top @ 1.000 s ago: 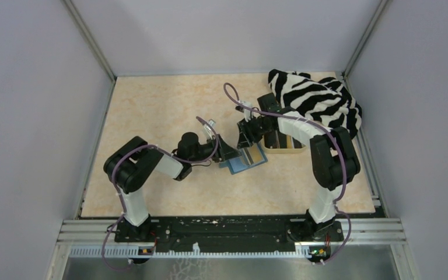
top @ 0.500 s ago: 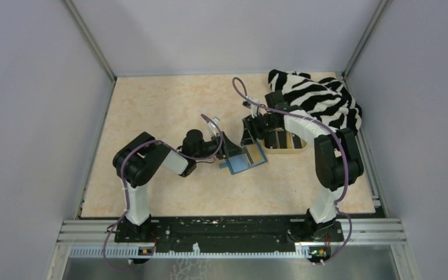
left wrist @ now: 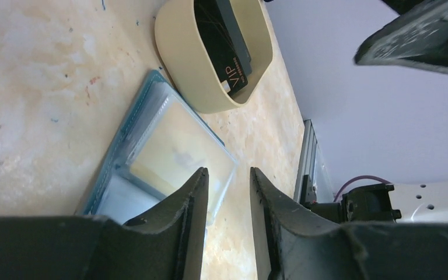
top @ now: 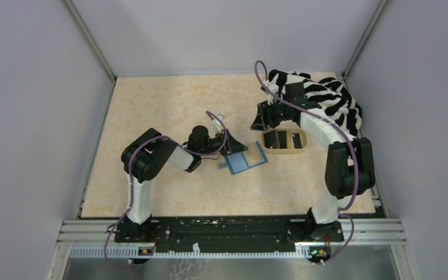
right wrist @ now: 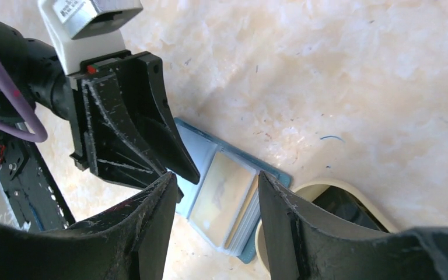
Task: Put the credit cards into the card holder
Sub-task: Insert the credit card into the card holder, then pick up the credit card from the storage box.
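Here we see the teal card holder (top: 242, 161) lying open on the bench (top: 163, 105), its clear sleeves facing up, just beside the tan oval tray (left wrist: 186, 64). Black cards (left wrist: 224, 41) sit in the tray, and one reads "VIP". Our left end effector (left wrist: 228, 172) is at the holder's edge with its fingers slightly apart. The right end effector (right wrist: 217, 178) hovers with its fingers wide apart.
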Action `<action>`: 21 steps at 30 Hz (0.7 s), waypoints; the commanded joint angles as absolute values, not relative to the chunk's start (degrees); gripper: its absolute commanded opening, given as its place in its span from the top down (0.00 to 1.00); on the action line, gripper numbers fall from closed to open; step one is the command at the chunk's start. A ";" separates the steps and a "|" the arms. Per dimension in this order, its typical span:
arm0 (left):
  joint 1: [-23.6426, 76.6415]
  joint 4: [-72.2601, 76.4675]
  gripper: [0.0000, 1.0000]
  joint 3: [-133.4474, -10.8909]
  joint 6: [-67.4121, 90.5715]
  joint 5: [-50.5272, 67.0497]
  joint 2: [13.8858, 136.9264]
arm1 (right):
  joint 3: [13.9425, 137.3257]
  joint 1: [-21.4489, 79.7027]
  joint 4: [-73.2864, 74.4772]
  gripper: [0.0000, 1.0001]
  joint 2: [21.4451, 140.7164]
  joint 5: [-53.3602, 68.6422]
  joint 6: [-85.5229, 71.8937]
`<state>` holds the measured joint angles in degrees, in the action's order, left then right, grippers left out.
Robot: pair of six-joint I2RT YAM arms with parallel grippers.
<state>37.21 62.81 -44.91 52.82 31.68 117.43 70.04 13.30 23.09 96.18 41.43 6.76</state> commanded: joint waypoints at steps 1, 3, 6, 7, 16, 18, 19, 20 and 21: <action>37.18 59.69 0.65 -47.93 50.44 31.80 119.01 | 69.88 11.17 20.48 0.47 91.37 45.40 7.21; 37.18 58.29 0.66 -48.64 49.55 31.72 119.45 | 69.96 10.19 20.73 0.47 90.30 46.23 7.85; 37.21 57.91 0.68 -48.74 47.08 31.68 118.29 | 70.34 8.49 21.81 0.47 88.24 47.17 9.75; 37.20 57.41 0.68 -48.67 45.37 31.35 116.98 | 70.39 7.73 21.88 0.47 87.47 47.68 10.02; 36.67 48.03 0.51 -49.97 18.66 23.62 97.93 | 68.20 -2.84 19.69 0.47 84.44 54.18 6.48; 36.16 50.57 0.34 -48.43 16.75 19.87 94.99 | 68.62 -3.75 21.80 0.47 86.05 54.00 6.80; 35.60 52.77 0.24 -47.28 15.83 18.36 94.17 | 68.47 -4.16 21.79 0.47 86.76 54.17 6.51; 35.09 55.33 0.12 -45.92 15.49 17.63 93.91 | 67.78 -4.54 20.57 0.47 87.23 54.20 5.64; 34.40 57.89 0.03 -44.51 15.97 17.49 94.04 | 66.29 -4.71 18.38 0.47 87.35 53.72 4.44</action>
